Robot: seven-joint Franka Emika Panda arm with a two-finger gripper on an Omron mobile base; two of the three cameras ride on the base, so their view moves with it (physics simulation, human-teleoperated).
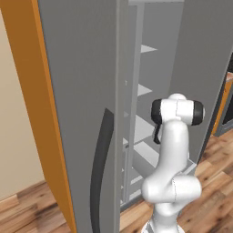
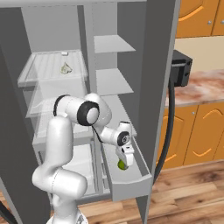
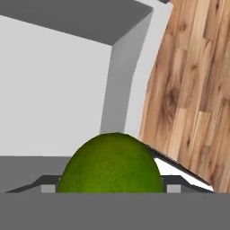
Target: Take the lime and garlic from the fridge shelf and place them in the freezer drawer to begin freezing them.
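Note:
In the right base view my gripper (image 2: 123, 162) hangs low inside the pulled-out freezer drawer (image 2: 129, 185), a pale grey box with low walls. It is shut on the lime (image 2: 122, 165), a small yellowish-green ball between the fingers. Seen from the hand, the lime (image 3: 111, 164) bulges up at the bottom, with the drawer's pale floor and corner wall (image 3: 117, 85) behind it. The garlic (image 2: 65, 68), a whitish lumpy bulb, lies on the ribbed translucent fridge shelf (image 2: 43, 65) at the upper left, far above the gripper.
The open fridge door (image 2: 158, 78) with its dark curved handle (image 2: 170, 122) stands just right of the drawer. Another grey door (image 1: 77, 113) fills the left base view's foreground. Orange cabinets (image 2: 192, 127) and wooden floor (image 3: 193, 90) lie to the right.

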